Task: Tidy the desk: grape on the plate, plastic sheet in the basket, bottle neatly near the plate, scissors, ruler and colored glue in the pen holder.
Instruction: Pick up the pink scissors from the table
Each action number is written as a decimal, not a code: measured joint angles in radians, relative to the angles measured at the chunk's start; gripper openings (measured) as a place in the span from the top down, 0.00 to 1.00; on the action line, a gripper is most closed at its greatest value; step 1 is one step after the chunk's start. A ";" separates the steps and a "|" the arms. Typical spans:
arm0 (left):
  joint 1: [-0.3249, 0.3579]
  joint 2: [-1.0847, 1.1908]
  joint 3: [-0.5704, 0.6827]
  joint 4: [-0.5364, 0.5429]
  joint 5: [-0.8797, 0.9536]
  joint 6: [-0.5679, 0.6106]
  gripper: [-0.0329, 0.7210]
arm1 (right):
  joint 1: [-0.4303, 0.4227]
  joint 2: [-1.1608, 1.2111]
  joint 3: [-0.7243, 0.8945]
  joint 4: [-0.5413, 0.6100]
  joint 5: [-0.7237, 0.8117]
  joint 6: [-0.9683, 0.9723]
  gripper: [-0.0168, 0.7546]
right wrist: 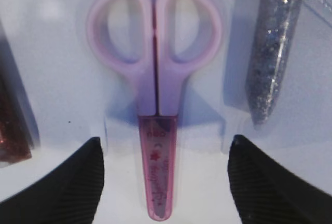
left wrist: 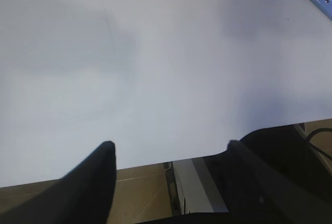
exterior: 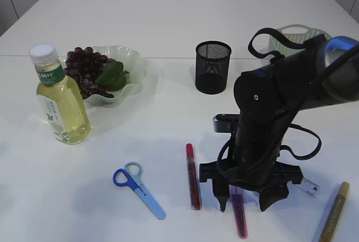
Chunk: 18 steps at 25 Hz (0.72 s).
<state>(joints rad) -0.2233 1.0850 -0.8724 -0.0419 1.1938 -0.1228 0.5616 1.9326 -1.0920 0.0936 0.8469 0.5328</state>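
Right wrist view — gripper (right wrist: 163, 182) spread over pink scissors (right wrist: 155, 99).

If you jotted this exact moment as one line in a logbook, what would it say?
right pincer: open, poised over pink scissors | left pincer: open, empty | grapes: on plate | pen holder: empty

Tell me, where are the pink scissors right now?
The pink scissors lie flat on the table directly under the right pincer, between its open fingers. In the exterior view they sit front right, beside the red glitter glue.
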 joint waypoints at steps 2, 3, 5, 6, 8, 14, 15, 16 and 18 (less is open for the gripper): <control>0.000 0.000 0.000 0.000 0.000 0.000 0.32 | 0.000 0.000 0.000 0.000 0.000 0.000 0.23; 0.000 0.000 0.000 0.000 0.000 0.000 0.32 | 0.000 0.000 0.000 0.000 0.000 0.000 0.23; 0.000 0.000 0.000 0.000 0.001 0.000 0.32 | 0.000 0.000 0.000 0.000 0.000 0.000 0.23; 0.000 0.000 0.000 0.000 0.001 0.000 0.32 | 0.000 0.002 0.000 0.000 0.000 0.000 0.23; 0.000 0.000 0.000 0.000 0.001 0.000 0.32 | 0.000 0.004 -0.002 0.000 0.000 0.000 0.23; 0.000 0.000 0.000 0.000 0.001 0.000 0.32 | 0.000 0.030 -0.069 0.000 0.028 0.000 0.23; 0.000 0.000 0.000 0.000 0.001 0.000 0.32 | 0.000 0.030 -0.080 0.000 0.033 0.000 0.23; 0.000 0.000 0.000 0.000 0.001 0.000 0.32 | 0.000 0.030 -0.084 -0.001 0.035 -0.003 0.23; 0.000 0.000 0.000 0.000 0.001 0.000 0.32 | 0.000 0.030 -0.091 -0.006 0.044 -0.003 0.23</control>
<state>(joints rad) -0.2233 1.0850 -0.8724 -0.0419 1.1952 -0.1228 0.5616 1.9623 -1.1827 0.0872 0.8912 0.5302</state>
